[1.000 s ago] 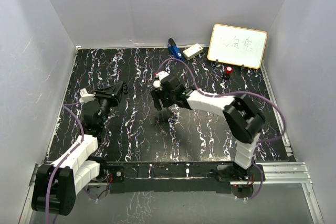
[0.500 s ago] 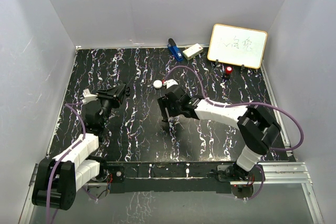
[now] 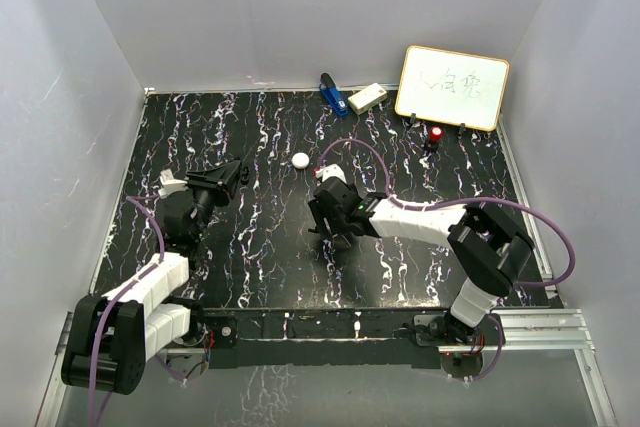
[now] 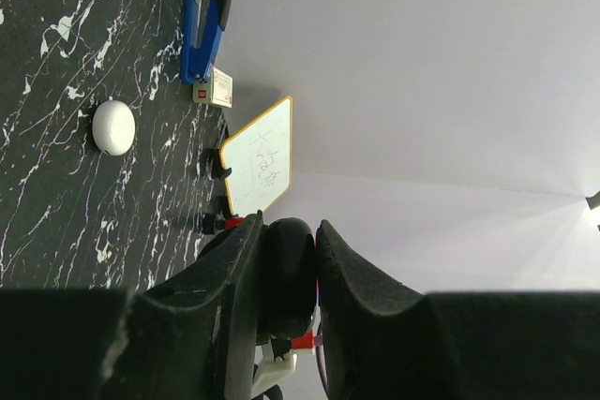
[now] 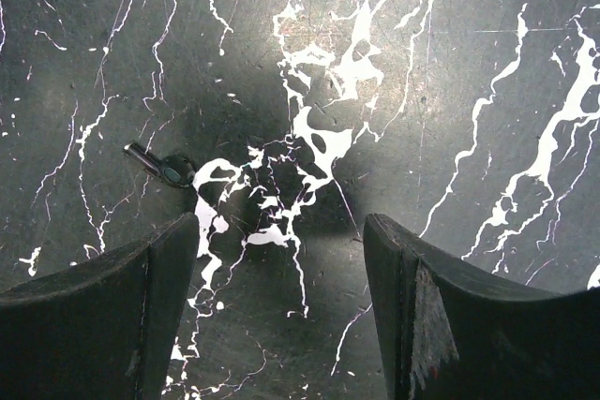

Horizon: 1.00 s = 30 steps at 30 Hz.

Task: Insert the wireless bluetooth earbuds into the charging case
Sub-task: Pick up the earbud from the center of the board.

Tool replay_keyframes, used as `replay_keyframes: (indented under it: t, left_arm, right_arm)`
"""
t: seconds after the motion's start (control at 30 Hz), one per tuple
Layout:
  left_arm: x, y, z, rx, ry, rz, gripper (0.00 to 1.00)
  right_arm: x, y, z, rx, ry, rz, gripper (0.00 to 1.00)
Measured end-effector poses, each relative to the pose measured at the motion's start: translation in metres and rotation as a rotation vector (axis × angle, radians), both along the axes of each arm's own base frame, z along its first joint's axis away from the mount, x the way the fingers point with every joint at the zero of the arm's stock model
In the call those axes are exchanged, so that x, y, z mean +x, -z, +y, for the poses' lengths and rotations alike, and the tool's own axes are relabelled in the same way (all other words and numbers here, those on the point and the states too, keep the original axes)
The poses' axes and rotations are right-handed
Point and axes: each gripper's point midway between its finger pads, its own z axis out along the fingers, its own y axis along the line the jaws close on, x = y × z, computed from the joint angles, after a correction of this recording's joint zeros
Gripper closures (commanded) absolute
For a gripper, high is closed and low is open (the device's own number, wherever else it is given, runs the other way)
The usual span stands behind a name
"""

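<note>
The charging case (image 3: 300,159) is a small round white puck lying shut on the black marbled table; it also shows in the left wrist view (image 4: 113,126). A tiny dark earbud (image 5: 164,168) with a short stem lies on the table just outside my right gripper's left finger. My right gripper (image 5: 279,227) points down, open and empty, close above the table (image 3: 325,230), nearer to me than the case. My left gripper (image 3: 236,171) hovers left of the case, its jaws closed on a small dark object. The white earbud is not in view.
A blue object (image 3: 332,94) and a cream box (image 3: 367,97) lie at the back edge. A small whiteboard (image 3: 452,87) stands at the back right, with a red-topped knob (image 3: 436,134) in front of it. Grey walls enclose the table.
My right gripper has drawn back from the case toward the near side and lowered over the table. The case lies uncovered. My left arm has barely moved.
</note>
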Motion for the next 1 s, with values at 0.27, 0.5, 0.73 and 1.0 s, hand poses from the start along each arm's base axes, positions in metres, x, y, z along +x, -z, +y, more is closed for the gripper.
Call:
replay_keyframes:
  t: [0.27, 0.5, 0.73, 1.0]
  left_arm:
    - [0.0, -0.002, 0.0, -0.001, 0.002, -0.006, 1.0]
    - [0.0, 0.0, 0.0, -0.001, 0.002, -0.001, 1.0]
    - [0.0, 0.0, 0.0, -0.001, 0.002, -0.001, 1.0]
    - [0.001, 0.002, 0.0, -0.004, 0.002, 0.004, 1.0]
  right_arm:
    - [-0.002, 0.006, -0.003, -0.013, 0.001, 0.003, 0.31]
    - [-0.003, 0.015, -0.002, -0.024, -0.005, 0.015, 0.31]
    - [-0.001, 0.018, 0.002, -0.017, -0.009, 0.012, 0.31]
    - [0.014, 0.019, 0.021, 0.016, -0.008, -0.017, 0.31]
